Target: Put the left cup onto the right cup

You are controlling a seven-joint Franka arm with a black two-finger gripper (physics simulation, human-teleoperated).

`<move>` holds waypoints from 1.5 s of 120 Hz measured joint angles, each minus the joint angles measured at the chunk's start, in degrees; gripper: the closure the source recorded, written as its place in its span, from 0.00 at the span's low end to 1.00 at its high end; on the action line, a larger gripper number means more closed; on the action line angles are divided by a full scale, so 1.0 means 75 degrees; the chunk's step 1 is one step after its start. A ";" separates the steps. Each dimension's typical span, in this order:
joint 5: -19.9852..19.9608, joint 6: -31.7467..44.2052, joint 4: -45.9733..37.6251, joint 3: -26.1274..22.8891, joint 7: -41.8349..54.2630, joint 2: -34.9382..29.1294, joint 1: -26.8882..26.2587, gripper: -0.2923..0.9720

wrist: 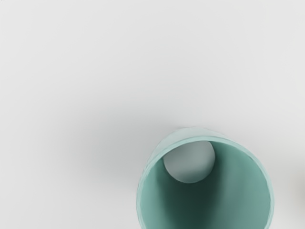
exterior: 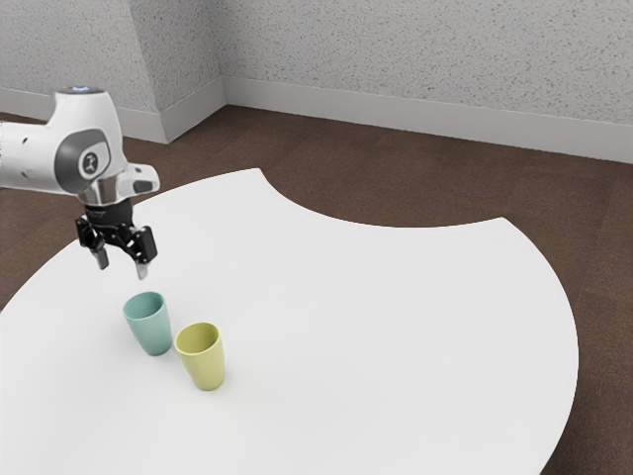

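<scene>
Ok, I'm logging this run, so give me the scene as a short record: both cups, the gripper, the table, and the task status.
teal cup: upright, open end up, on the exterior view's left of the pair
yellow-green cup: upright, close beside the teal cup
gripper: open, above the teal cup, holding nothing
table: white, both cups stand on it
status: stacking not yet done

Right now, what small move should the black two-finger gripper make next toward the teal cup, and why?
Probably ease the black two-finger gripper down and slightly across, so it straddles the rim of the upright teal cup. It is open and empty, hanging above the cup, which the wrist view shows is not squarely under the hand. The yellow-green cup waits close beside.
</scene>
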 joint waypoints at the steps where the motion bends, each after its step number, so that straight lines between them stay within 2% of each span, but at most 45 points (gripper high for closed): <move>1: 0.0004 0.0004 -0.0004 0.0000 0.0004 0.0003 -0.0004 0.26; 96: 0.0145 0.0885 -0.0499 0.0005 0.1087 0.0071 0.0100 0.25; 180: 0.0146 0.1266 -0.0477 -0.0002 0.1501 0.0605 0.0186 0.25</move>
